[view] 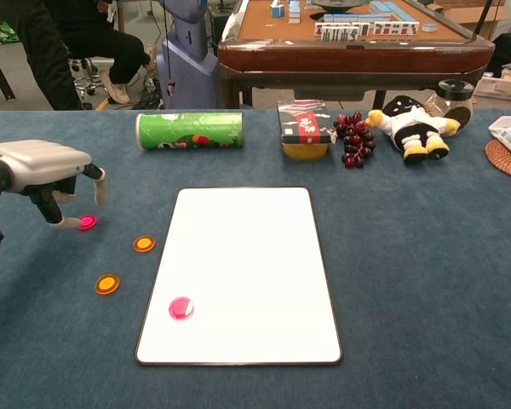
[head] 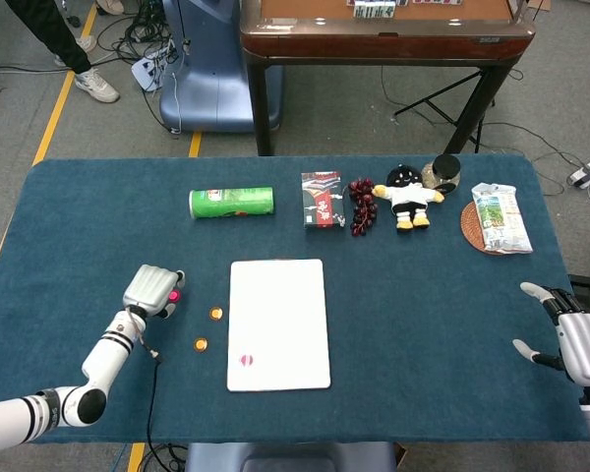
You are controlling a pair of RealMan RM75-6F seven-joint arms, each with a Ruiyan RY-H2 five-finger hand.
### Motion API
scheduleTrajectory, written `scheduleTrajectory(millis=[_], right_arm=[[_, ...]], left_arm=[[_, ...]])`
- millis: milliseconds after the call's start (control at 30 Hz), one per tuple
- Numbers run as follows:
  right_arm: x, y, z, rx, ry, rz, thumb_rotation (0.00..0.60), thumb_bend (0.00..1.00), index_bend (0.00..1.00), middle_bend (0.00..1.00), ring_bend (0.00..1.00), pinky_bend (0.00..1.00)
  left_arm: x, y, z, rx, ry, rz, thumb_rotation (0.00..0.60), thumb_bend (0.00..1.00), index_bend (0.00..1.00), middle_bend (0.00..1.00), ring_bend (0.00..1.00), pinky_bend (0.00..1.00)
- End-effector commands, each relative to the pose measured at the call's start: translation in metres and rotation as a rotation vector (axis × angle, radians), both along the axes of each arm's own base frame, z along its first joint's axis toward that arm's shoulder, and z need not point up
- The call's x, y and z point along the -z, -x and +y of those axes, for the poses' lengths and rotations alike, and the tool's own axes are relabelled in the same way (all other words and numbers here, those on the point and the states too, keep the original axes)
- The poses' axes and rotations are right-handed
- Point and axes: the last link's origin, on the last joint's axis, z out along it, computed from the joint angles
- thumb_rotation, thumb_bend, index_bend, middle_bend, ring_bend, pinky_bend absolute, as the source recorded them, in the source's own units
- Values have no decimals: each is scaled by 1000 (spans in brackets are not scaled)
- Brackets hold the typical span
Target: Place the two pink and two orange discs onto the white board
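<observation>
On the blue table (head: 393,324), white board (head: 278,320) lies near centre with one pink disc (head: 246,360) on its near-left corner. Two orange discs sit on the cloth left of the board: one (head: 215,313) just beside its edge, the other (head: 201,344) nearer and further left. Second pink disc (view: 87,222) lies on the cloth further left again. Head view shows both hands; chest view shows only the left hand (view: 43,170). Right hand (head: 575,334), at the table's right edge, well apart from all discs, fingers spread, holding nothing. Head view puts the left hand over the second pink disc, most of the pink showing between its fingertips. Chest view gives it plainer: palm down, fingers (view: 68,221) curled downward, slightly apart, one fingertip just beside the disc on its left; touching or not, cannot tell. Nothing gripped. Behind the board: green can (head: 232,203) on its side, grapes (head: 361,206), plush toy (head: 407,197).
</observation>
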Motion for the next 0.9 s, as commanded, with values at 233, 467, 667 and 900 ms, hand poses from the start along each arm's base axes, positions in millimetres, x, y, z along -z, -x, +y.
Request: scheduleTrajectory(millis=[233,467,667,900], right_arm=[[0,0,1,0,0,0,600,0,220,281,222,410],[1,0,0,1,-3,2,600,0,220,281,222,410],[2,0,0,2,-4,2,600,0,221,281,222,410],[1,1,0,3,-2,1,600,0,220,281,222,410]], left_arm=[[3,5,4,-17,0,7,600,321,452,1000,1000,1000],[5,10,6,-32,-2,15,600,321,455,1000,1000,1000],[8,13,7,-34,-1,27,600,320,460,1000,1000,1000],[10,14,9,-39,-10,32,600,320,469,1000,1000,1000]])
